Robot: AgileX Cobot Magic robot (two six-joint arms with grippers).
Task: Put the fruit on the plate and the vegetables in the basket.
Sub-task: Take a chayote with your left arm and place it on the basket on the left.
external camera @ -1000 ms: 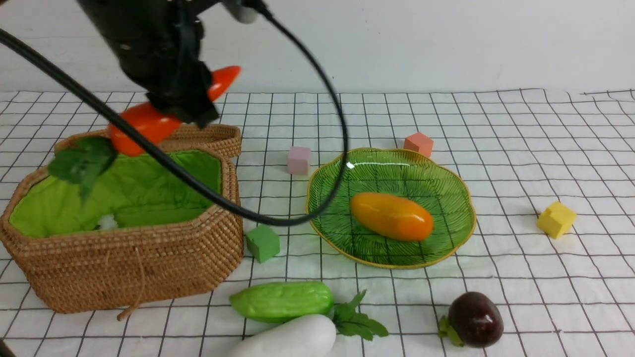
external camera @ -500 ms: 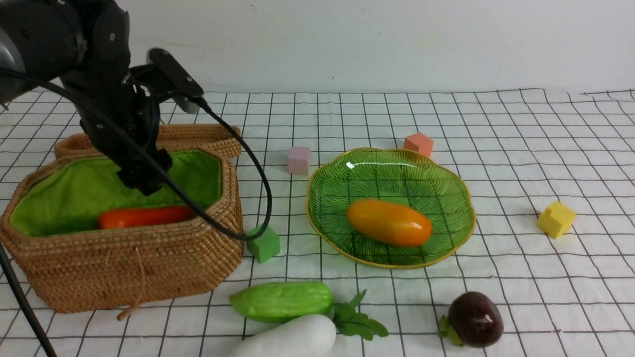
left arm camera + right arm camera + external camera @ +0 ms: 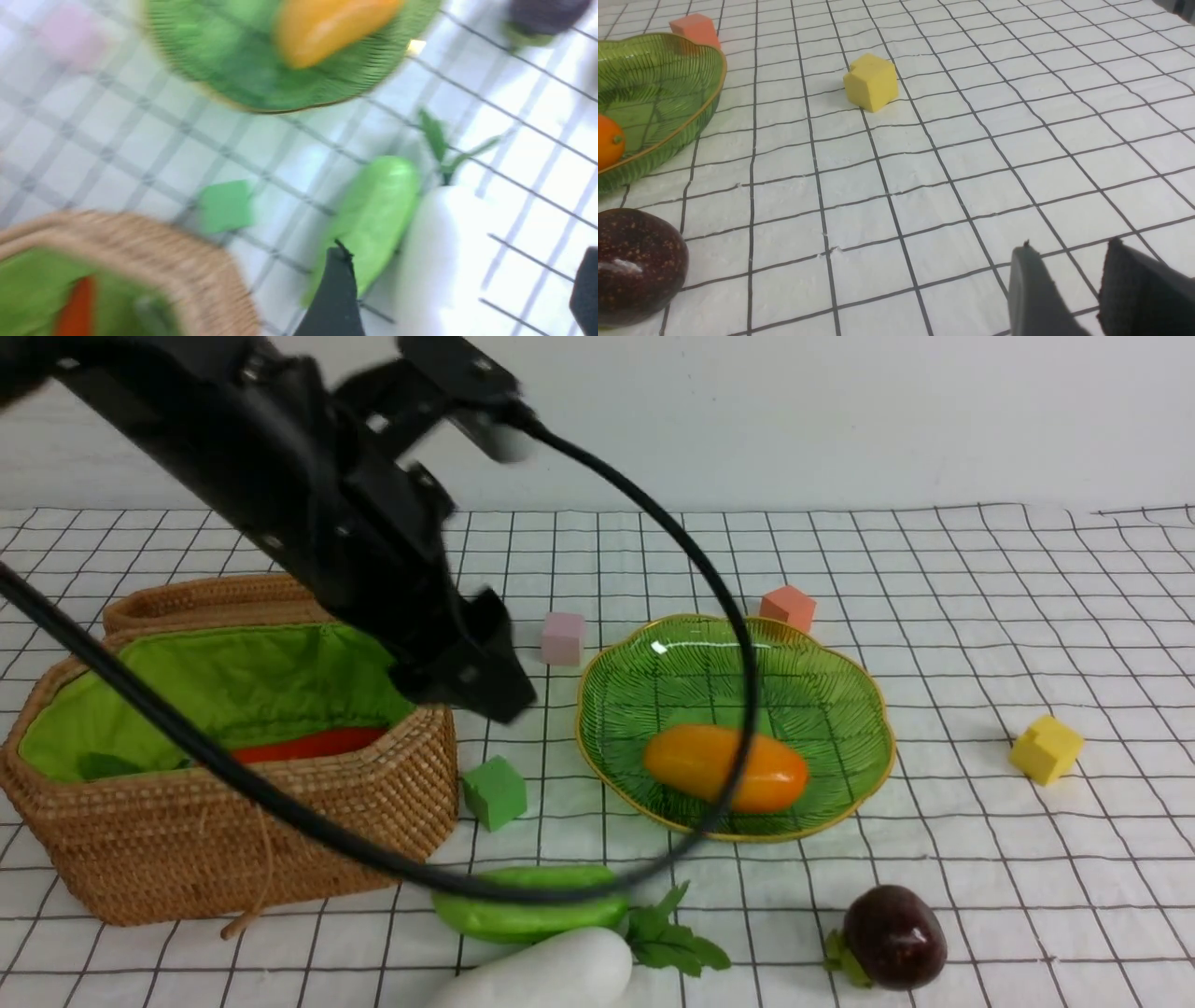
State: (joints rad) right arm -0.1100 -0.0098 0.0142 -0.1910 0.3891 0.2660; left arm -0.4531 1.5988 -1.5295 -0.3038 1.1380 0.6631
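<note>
Beside the right rim of the woven brown rattan basket (image 3: 280, 840), which holds the orange-red plastic carrot (image 3: 313, 745), the left gripper (image 3: 462, 270) hangs wide and empty, the right gripper (image 3: 1069, 261) narrowly parted and empty; next, I judge, comes a descent astride the light green plastic cucumber (image 3: 523, 919) near the basket's front.

Bright, even light; soft shadows; glare spot on plate (image 3: 822, 700); left wrist view motion-blurred; right wrist view sharp.
</note>
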